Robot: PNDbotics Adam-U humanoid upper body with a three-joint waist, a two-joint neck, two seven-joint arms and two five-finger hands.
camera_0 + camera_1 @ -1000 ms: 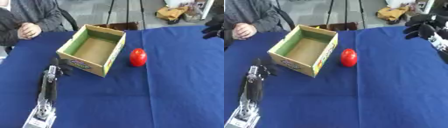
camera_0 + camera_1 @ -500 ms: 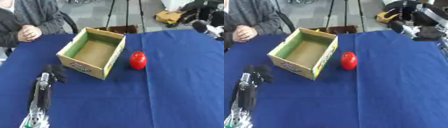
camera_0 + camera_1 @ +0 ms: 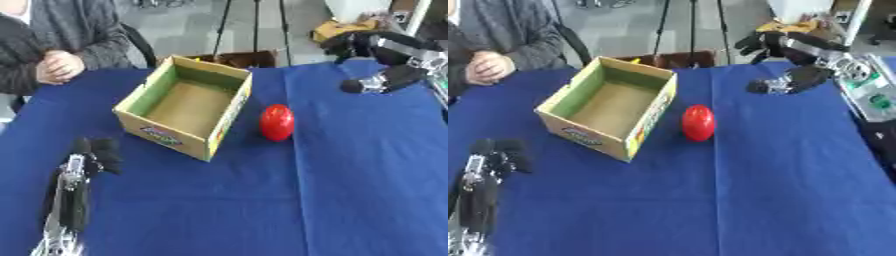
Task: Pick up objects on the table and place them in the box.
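Black and silver, the left hand hovered over the near left of the blue table, fingers curled and holding nothing. Right of it stood the open cardboard box (nothing inside), with the red object just beside its right wall. Far right, the right hand hovered above the table, fingers spread open.

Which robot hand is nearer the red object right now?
Right. The right robot hand hangs open above the table's far right, beyond the red object. The left robot hand hovers near the lower-left corner, in front of the box.
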